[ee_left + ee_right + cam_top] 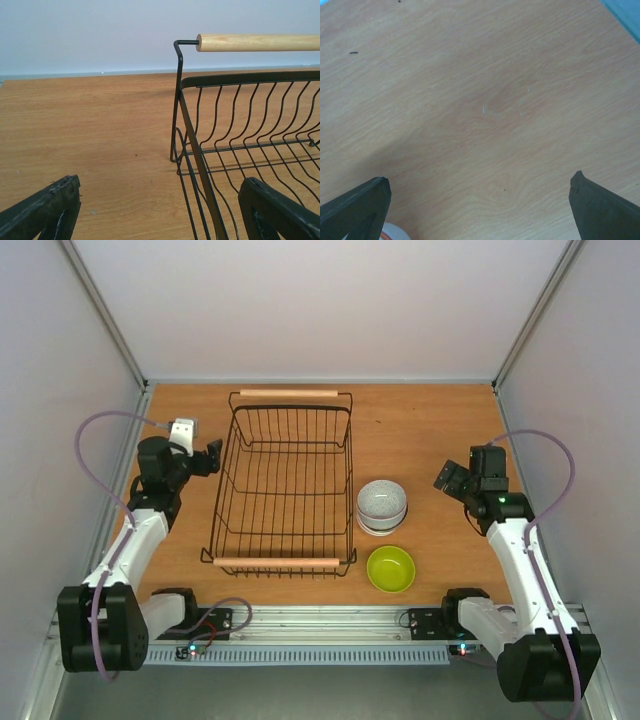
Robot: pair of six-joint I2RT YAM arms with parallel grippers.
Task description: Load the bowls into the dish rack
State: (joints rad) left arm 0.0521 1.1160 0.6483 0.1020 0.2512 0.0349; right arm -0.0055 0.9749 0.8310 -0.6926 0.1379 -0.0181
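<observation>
Where the bowls are: all out on the desk, to the right of the dish rack, none of them inside it
Stacked bowls: pale ones nested upright, the top one grey and speckled inside, sitting just beside the rack's right wall about midway along it; how many are in the stack I cannot tell
Green bowl: lime, upright, on its own, nearer the arms than the stack, close to it but apart, off the rack's near right corner
Dish rack: black wire basket standing level, left of the desk's centre, its long sides running away from the arms
Handles: two light wooden bars, the near handle and the far handle, one across each short end
Left pincer: fingers well apart with nothing between them, hanging just outside the rack's left wall and pointed toward the desk's far edge; its wrist view takes in the rack's far left corner and the end of a wooden bar
Right pincer: spread wide, holding nothing, above bare desk to the right of the stacked bowls and apart from them
Right wrist view: wood grain between the two dark fingers; a sliver of pale rim at the bottom edge, too little to say which bowl
Arms: left arm and right arm rise from the near edge, one either side
</observation>
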